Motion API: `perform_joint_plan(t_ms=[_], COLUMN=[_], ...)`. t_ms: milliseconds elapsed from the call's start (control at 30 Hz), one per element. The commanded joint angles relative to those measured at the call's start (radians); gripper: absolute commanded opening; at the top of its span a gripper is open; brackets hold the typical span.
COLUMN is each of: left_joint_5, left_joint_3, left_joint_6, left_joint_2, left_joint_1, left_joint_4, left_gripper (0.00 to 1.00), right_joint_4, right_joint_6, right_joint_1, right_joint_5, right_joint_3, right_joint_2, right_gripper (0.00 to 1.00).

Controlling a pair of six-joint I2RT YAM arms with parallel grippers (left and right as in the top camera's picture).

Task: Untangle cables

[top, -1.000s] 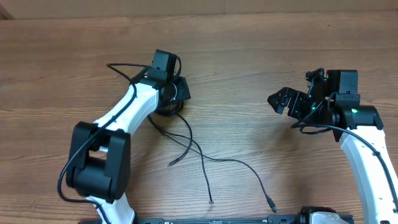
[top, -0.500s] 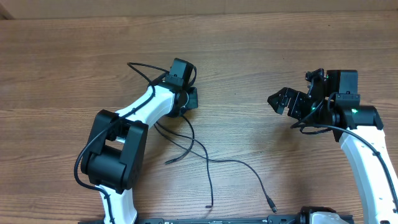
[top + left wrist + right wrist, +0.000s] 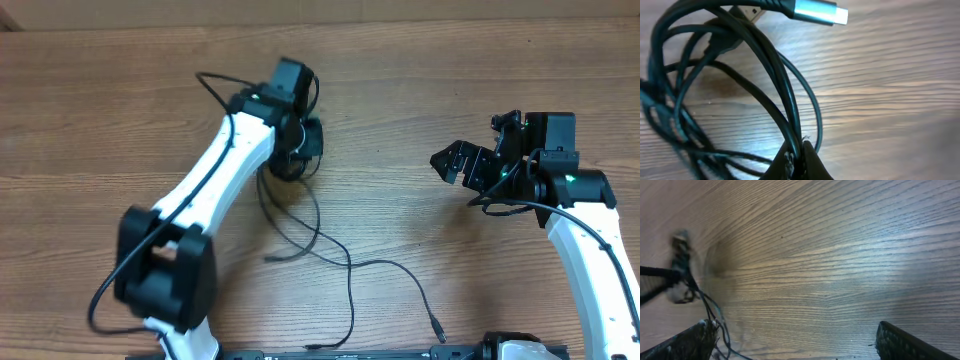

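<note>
Left tool (image 3: 305,148) clenched on strands of the cables (image 3: 318,238), whose bundled part sits at mid-bench (image 3: 450,60) toward the far edge while the loose ends trail to the near edge. In the wrist view we see the pinch taken low on the loops, with the silvery plug (image 3: 820,12) lying free. We judge this hold is meant to draw the bundle away from its trailing ends. Right tool (image 3: 455,160) released and holding nothing, well apart toward the right edge, where we take it to be waiting for a free end.
</note>
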Motion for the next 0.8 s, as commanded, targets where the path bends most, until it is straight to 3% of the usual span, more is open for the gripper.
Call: perform_joint_plan(t_ms=[0, 367, 767], left_joint_5=[0.058, 0.02, 0.004], left_joint_3=[0.041, 0.041, 0.04], left_joint_6=[0.016, 0.023, 0.008], left_joint_2=[-0.102, -0.323, -0.338], left_joint_1=[-0.011, -0.011, -0.024], left_joint_4=[-0.015, -0.167, -0.254], left_gripper=[0.04, 0.04, 0.04], right_joint_4=[0.003, 0.003, 0.003], right_joint_6=[-0.008, -0.008, -0.008], right_joint_1=[0.005, 0.005, 0.005], right_joint_5=[-0.008, -0.008, -0.008], right_joint_3=[0.01, 0.01, 0.01], right_joint_2=[-0.014, -0.014, -0.014], right_gripper=[1.0, 1.0, 1.0])
